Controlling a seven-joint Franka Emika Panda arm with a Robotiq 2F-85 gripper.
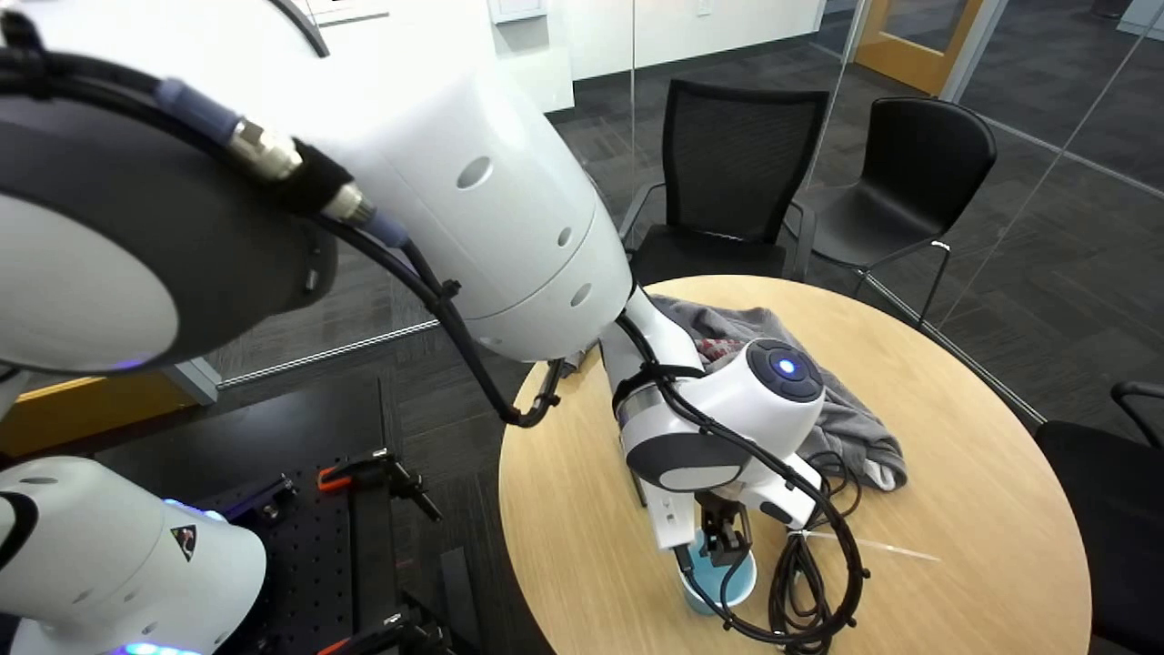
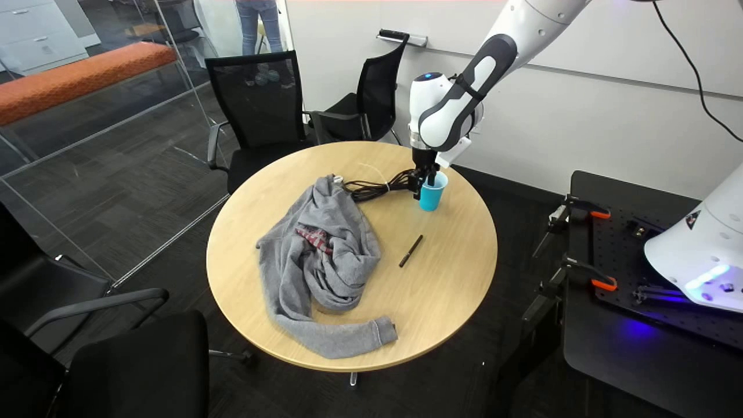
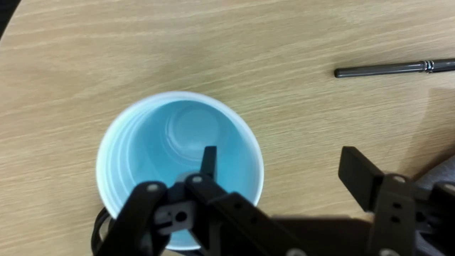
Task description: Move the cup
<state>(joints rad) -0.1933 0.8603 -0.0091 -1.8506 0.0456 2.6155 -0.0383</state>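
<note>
Wrist view shows, at upper left, the edge of the round, pale wood-grain bench (image 3: pixel 291 99), dark beyond it; next comes the small, round, light-blue cup (image 3: pixel 177 140), upright, with bare wood to its left. The black pincer (image 3: pixel 279 153) is spread wide, grasping nothing: one finger falls within the outline of the cup's mouth, the other stands outside, right of the rim; whether either touches the cup, I cannot tell. Farther right, across clear wood, lies the slim black pen (image 3: pixel 394 69). In an exterior view the rumpled grey cloth garment (image 2: pixel 339 273) takes up the bench's left side, one sleeve close to the near edge; the bundled black cable (image 2: pixel 397 183) comes next, then the pen with open wood around it, then the cup, near the far right edge. Past that edge runs a strip of dark floor (image 2: pixel 514 261), then a flat black platform (image 2: pixel 598 342). The garment is soft and deeply folded, with a red patterned patch; the cable loops are held by a pale tie; the pen is glossy, banded in silver; the cup is smooth and tapered, whitish at the rim, faintly ringed inside.
</note>
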